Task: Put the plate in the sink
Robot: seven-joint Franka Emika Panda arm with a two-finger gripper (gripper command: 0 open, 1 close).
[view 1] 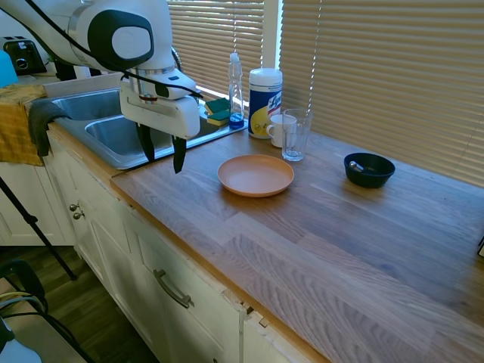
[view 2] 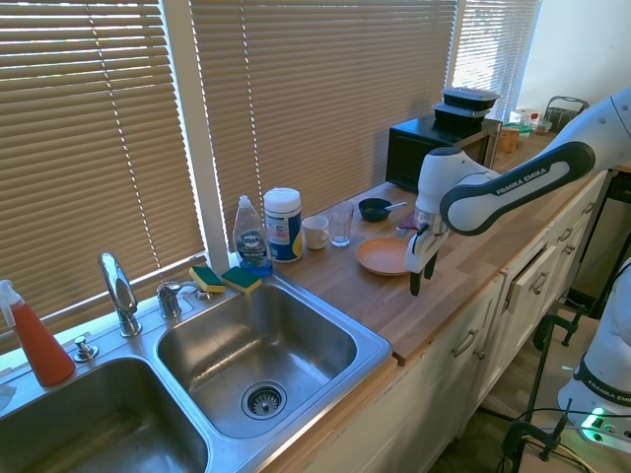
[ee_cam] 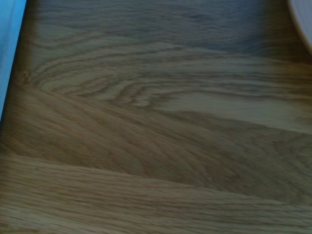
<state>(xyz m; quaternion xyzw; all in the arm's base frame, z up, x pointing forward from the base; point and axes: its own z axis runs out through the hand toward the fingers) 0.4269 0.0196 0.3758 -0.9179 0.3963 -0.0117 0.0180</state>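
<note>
Gripper [view 1: 162,154], fingers spread and empty, hangs over bare wooden counter [view 1: 318,227] between the sink [view 1: 113,132] and the plate [view 1: 255,175], which lies flat just beside it on the side away from the sink, untouched.

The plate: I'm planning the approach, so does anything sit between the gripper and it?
Nothing visible does. The open gripper hangs over bare counter between the sink and the plate. The glass and mug stand behind the plate.
</note>
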